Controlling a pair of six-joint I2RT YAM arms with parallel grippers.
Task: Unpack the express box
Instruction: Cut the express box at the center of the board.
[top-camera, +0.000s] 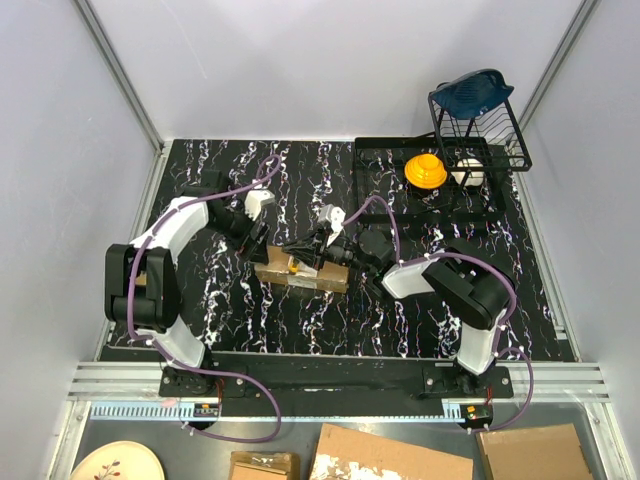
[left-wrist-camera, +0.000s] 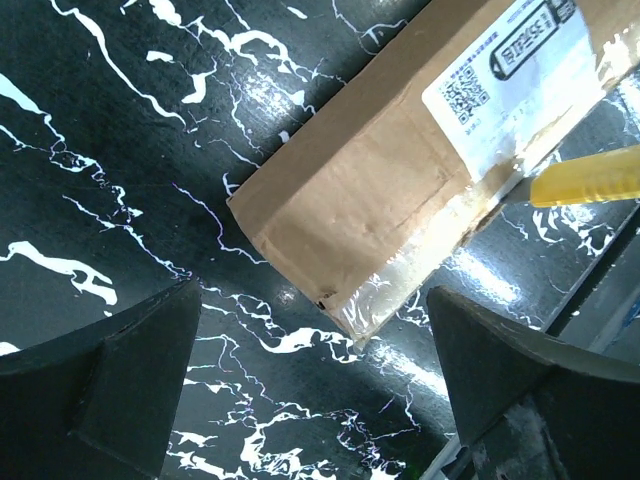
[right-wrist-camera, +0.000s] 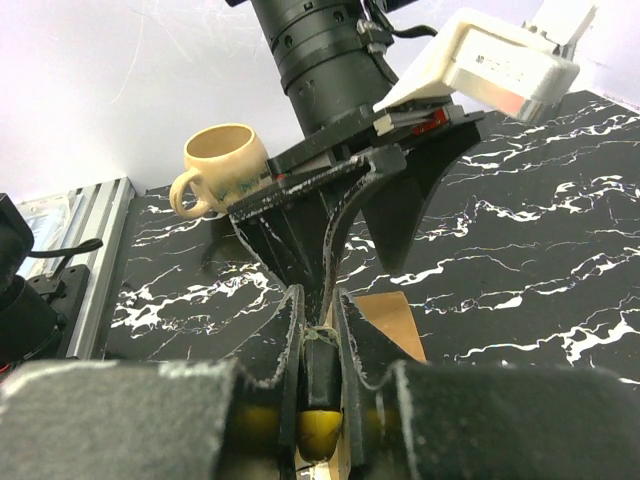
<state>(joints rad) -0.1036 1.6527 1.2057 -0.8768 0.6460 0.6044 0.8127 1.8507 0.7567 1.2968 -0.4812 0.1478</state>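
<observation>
The right hand is pinched narrow on the yellow-and-black utility knife. The knife's tip sits at the taped top edge of the express box. The box lies flat on the black marbled worktop, between the two arms and near the middle. It looks sealed, with clear tape wrapped over the near end and a white shipping label on top, so its contents cannot be seen.

The left hand is spread wide, empty, and poised over the box's left end without touching it.

The step appears to be slitting the tape. It would go best with the left hand lowered to pin that end, so the box cannot slide under the blade. The knife should be kept shallow along the seam to spare whatever is inside. The cut should also run away from the left fingers, which are close to the blade's line.

A cream mug stands on the worktop behind the left arm, and its inside is partly visible. At the far right, a black tray holds an orange bowl and a cream cup. A wire dish rack beside it carries a blue item on top.
</observation>
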